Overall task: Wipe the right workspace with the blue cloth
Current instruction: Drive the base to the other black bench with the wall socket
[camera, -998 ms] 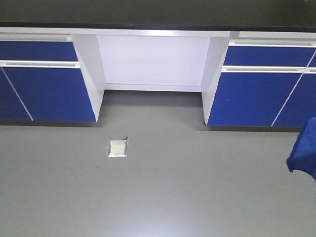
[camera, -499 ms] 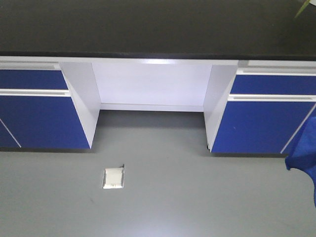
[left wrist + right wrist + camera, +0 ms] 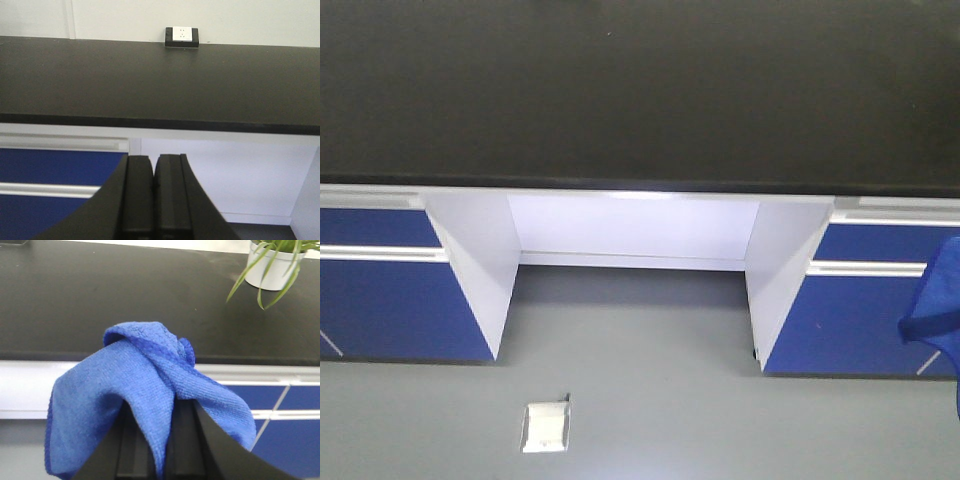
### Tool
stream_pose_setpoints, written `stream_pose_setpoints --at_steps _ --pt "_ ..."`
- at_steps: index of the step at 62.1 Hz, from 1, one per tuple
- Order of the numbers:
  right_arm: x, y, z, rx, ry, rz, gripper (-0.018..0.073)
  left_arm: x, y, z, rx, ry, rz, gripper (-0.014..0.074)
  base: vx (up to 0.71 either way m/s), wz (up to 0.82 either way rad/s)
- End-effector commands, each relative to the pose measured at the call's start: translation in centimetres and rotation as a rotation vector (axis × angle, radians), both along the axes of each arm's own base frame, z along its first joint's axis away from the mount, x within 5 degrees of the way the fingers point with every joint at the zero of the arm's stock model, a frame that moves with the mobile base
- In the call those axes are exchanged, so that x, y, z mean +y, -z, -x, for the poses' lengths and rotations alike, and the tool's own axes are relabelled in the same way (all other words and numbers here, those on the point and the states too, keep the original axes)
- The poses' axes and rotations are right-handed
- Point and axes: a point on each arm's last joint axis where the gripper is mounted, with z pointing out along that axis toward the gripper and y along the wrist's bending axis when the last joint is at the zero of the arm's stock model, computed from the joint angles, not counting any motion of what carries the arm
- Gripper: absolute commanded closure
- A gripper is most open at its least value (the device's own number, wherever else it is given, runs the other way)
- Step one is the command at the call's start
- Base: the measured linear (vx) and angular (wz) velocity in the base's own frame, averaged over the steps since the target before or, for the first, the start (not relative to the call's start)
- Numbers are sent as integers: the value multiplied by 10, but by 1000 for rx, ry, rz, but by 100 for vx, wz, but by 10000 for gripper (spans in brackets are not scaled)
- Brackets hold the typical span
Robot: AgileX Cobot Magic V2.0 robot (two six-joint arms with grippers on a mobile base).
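Note:
The blue cloth [image 3: 145,385] is pinched between the fingers of my right gripper [image 3: 159,405] and drapes over both of them. It hangs in the air short of the counter's front edge. A corner of the blue cloth [image 3: 935,310] shows at the right edge of the front view. The right workspace [image 3: 640,90] is a wide matte black countertop [image 3: 100,300] ahead of me. My left gripper [image 3: 154,165] is shut with nothing in it, in the air short of the counter's front edge [image 3: 160,122].
A small black box with a white face [image 3: 182,36] sits at the back of the counter by the wall. A potted plant in a white pot [image 3: 272,262] stands at the back right. Blue drawers [image 3: 390,300] flank a white knee recess [image 3: 635,230]. A floor plate [image 3: 546,427] lies below.
The front view has shifted so the counter fills much more of the frame and the cabinets and floor plate sit lower. The cloth corner stays at the right edge.

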Motion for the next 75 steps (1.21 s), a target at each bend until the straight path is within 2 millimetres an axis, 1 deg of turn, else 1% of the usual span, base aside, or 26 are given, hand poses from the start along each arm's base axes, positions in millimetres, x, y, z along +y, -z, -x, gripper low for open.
stream_pose_setpoints --at_steps 1,44,75 --pt "0 -16 -2 -99 -5 23 564 -1 2 -1 -65 6 8 602 37 0" --pt "0 -16 -2 -98 -5 23 564 -1 2 -1 -65 6 8 602 34 -1" --pt "0 -16 -2 -98 -5 23 564 -1 2 -1 -65 6 8 602 22 -2"
